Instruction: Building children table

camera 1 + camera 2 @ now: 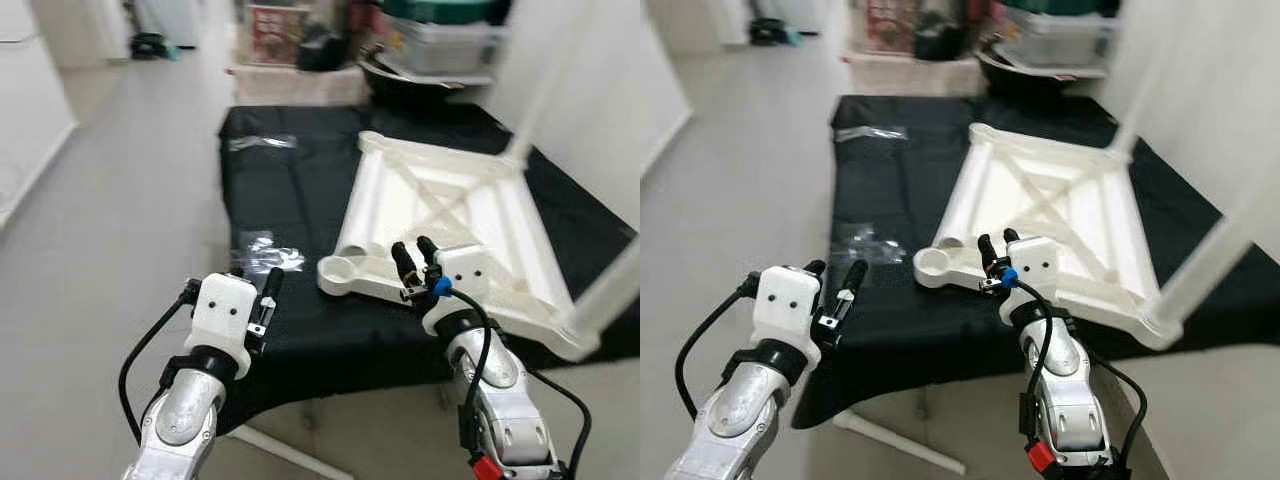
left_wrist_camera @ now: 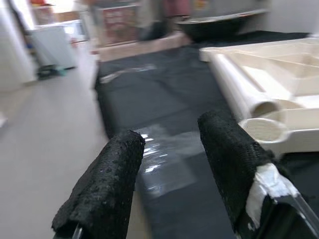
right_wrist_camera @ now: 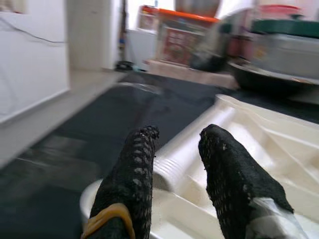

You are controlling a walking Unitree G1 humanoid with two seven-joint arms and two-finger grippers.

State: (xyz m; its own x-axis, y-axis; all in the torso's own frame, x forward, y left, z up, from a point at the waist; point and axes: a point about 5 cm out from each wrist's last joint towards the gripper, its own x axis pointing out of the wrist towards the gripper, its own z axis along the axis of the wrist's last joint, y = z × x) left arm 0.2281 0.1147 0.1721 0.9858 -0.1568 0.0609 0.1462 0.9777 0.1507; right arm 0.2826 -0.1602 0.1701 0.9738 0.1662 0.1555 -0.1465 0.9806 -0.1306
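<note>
Spread fingers of the right gripper (image 1: pixel 415 254) hover over the upturned white table (image 1: pixel 450 215).

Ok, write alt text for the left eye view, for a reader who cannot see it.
A white table top lies upside down on a black cloth on a table. The right hand, open, hovers at its near round corner socket; the left hand is near a clear plastic bag.

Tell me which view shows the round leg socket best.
Left eye view: the whole round socket shows at the tabletop's near corner. Left wrist view shows it partly behind one finger; right wrist view, also behind one.
</note>
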